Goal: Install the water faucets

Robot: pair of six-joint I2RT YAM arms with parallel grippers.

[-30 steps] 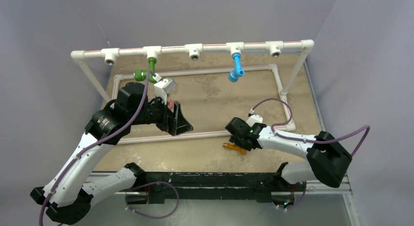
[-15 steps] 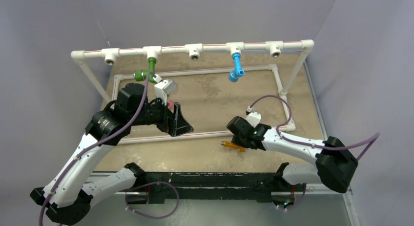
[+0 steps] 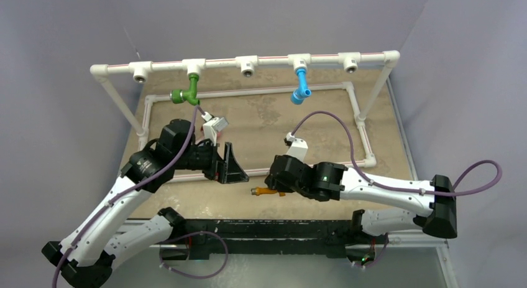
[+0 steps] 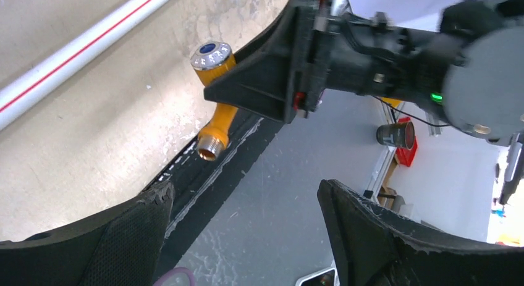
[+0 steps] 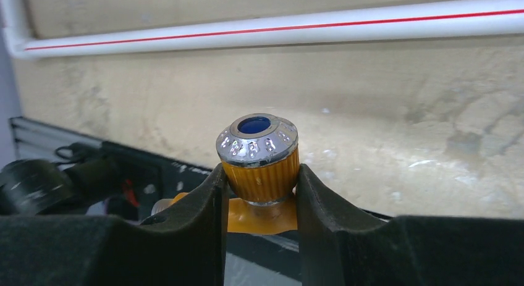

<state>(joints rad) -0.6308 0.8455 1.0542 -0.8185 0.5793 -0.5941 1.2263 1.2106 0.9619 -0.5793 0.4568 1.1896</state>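
Overhead, we see the orange faucet (image 3: 263,191) close to the near edge of the bench (image 3: 279,123), about midway along it, with the right gripper (image 3: 272,188) over it so that only its stem shows. Our right wrist view fills in what that hides: the black fingers (image 5: 204,212) are clamped on the faucet's ribbed orange neck, just under a silver cap (image 5: 256,136) with a blue centre. From the left wrist we get the rest, a bent body whose brass-coloured threaded end lies over the black strip (image 4: 238,153) along the near edge; whether it touches the bench we cannot tell. The left gripper (image 3: 229,167) sits just left of the right one, jaws wide apart. Only the top view shows the rail (image 3: 273,60) raised over the far edge, where the green faucet (image 3: 186,92) hangs from the second tee from the left and the blue faucet (image 3: 301,86) from the fourth.
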